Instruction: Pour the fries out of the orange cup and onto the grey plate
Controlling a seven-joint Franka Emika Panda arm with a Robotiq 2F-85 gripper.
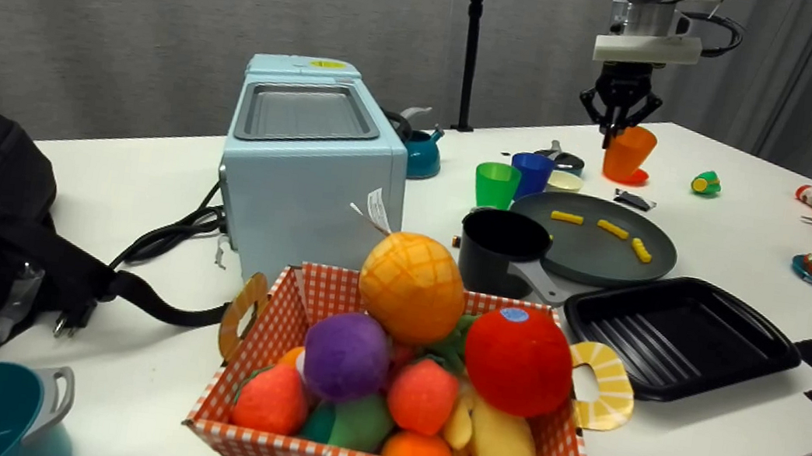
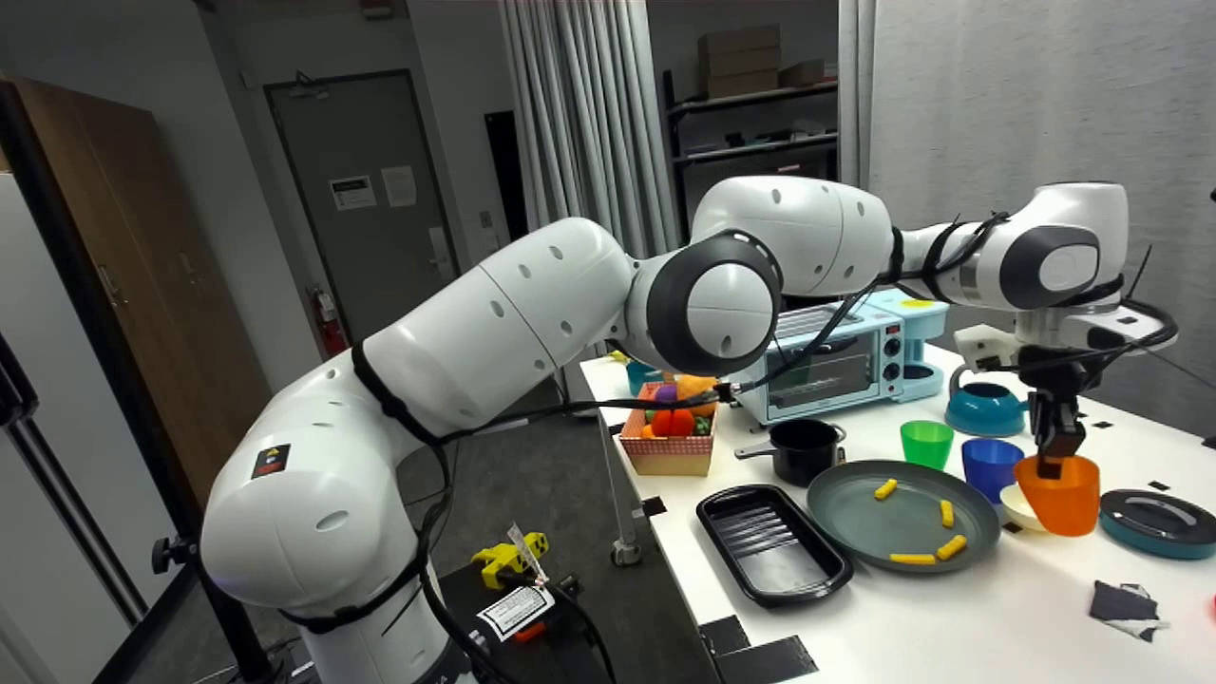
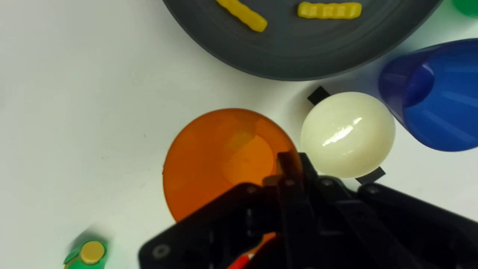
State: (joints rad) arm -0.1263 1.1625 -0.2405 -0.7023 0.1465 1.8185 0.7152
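The orange cup (image 1: 627, 157) (image 2: 1066, 499) hangs mouth up and slightly tilted from my gripper (image 1: 611, 133) (image 2: 1050, 464). In the wrist view my gripper (image 3: 293, 164) is shut on the cup's rim, one finger inside the wall and one outside. The inside of the cup (image 3: 209, 160) shows no fries in its visible part. Several yellow fries (image 1: 613, 229) (image 2: 947, 514) (image 3: 329, 10) lie spread apart on the grey plate (image 1: 575, 254) (image 2: 845, 518) (image 3: 298, 63). The cup is beside the plate, not over it. Its height above the table is hard to tell.
A cream bowl (image 3: 347, 134), the blue cup (image 3: 448, 97) and the green cup (image 2: 926, 443) stand by the plate. A black pot (image 2: 804, 449) and black ridged tray (image 2: 774, 546) flank it. A teal-edged lid (image 2: 1159, 522) and a blue toaster oven (image 2: 826, 370) are nearby.
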